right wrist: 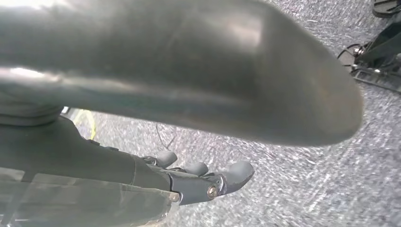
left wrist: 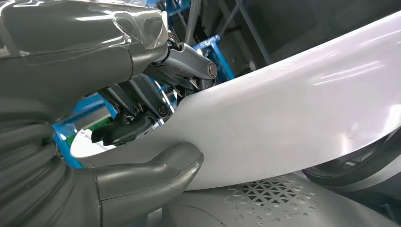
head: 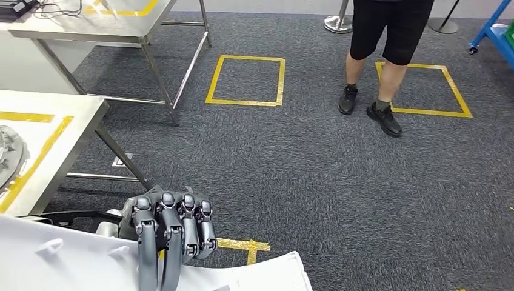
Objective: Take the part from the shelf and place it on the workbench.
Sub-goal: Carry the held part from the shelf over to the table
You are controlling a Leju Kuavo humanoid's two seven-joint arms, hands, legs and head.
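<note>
The part is a large white curved panel (head: 73, 260) at the bottom left of the head view. My left hand (head: 170, 236) grips its edge, fingers hooked over the top. In the left wrist view the thumb (left wrist: 156, 175) presses one face of the white panel (left wrist: 293, 113) and the darker fingers (left wrist: 142, 99) wrap the other. The workbench (head: 54, 133), pale with yellow tape lines, stands just behind the panel. My right hand (right wrist: 203, 179) hangs over the grey carpet with nothing in it, fingers apart from the thumb.
A grey round part (head: 9, 154) lies at the workbench's left edge. A second metal table (head: 91, 27) stands behind. A person (head: 388, 54) in black shorts stands beside a yellow floor square at the back right. A blue rack (head: 494, 30) is at the far right.
</note>
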